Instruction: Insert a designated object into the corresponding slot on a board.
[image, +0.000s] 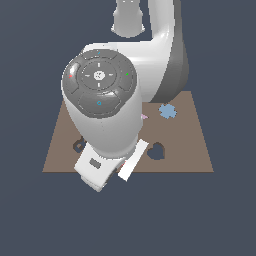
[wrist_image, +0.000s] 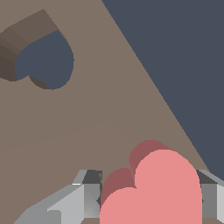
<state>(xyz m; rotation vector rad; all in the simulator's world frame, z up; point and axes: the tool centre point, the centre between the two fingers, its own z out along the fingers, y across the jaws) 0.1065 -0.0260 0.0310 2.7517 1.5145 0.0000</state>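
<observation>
- Nearest my wrist camera is the red heart, filling the lower frame between the two grey fingers of the gripper; one finger sits on each side of it and the jaws are clamped on it.
- From the exterior camera the arm takes up most of the picture. Its big white body hides nearly all of the heart, so only the wrist view tells me what the jaws are doing.
- The exterior view gives me the whole brown board, lying flat, which the wrist view shows only as a slab of brown with one edge running diagonally.
- The heart-shaped slot sits near the board's front edge, just to the exterior view's right of the arm; in the wrist view the same slot is well apart from the held heart, with bare board between them.
- Only the exterior view shows me the blue cross piece further back on the board, a sliver of a lilac piece at the arm's edge, and part of another dark cut-out on the exterior view's left.
- Everything around the board is flat dark blue-grey.
</observation>
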